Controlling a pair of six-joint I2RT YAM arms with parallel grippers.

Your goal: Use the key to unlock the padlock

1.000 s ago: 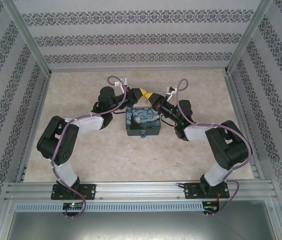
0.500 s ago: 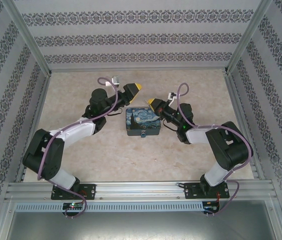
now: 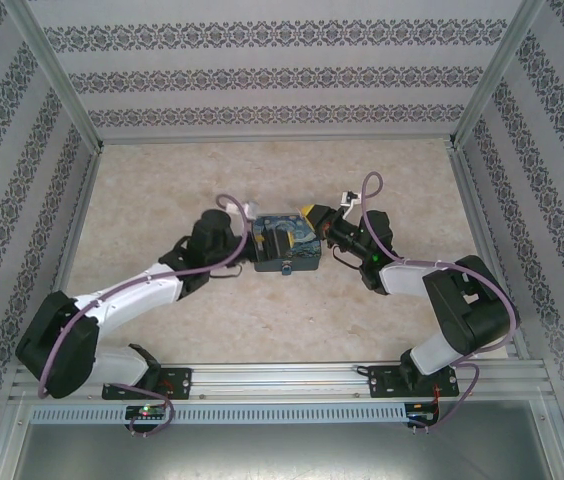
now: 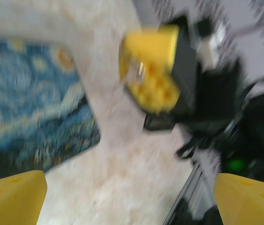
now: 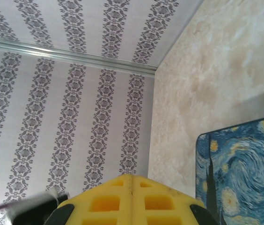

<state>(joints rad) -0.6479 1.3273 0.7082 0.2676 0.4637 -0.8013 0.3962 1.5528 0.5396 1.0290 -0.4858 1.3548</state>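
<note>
The blue-and-yellow painted box (image 3: 302,256) sits mid-table, and the tiny padlock (image 3: 286,268) hangs at its near side, too small to show detail. My left gripper (image 3: 280,237) hovers over the box's left half. In the blurred left wrist view its yellow fingertips (image 4: 13,197) stand far apart at the bottom corners, open and empty, with the box lid (image 4: 29,112) at the left. My right gripper (image 3: 312,214) is at the box's back right corner. Its yellow fingers (image 5: 132,199) are pressed shut, and the box (image 5: 244,173) lies to their right. The key is hidden.
The box stands on a beige marbled tabletop (image 3: 162,190) enclosed by patterned walls (image 3: 282,75) and aluminium posts. The right arm's black wrist and cable (image 4: 225,108) sit close beyond the left gripper. An aluminium rail (image 3: 282,380) runs along the near edge.
My left gripper has opened and swung from behind the box down over its lid, the arm stretching low. The right gripper stayed shut and shifted slightly right at the box's back corner.
</note>
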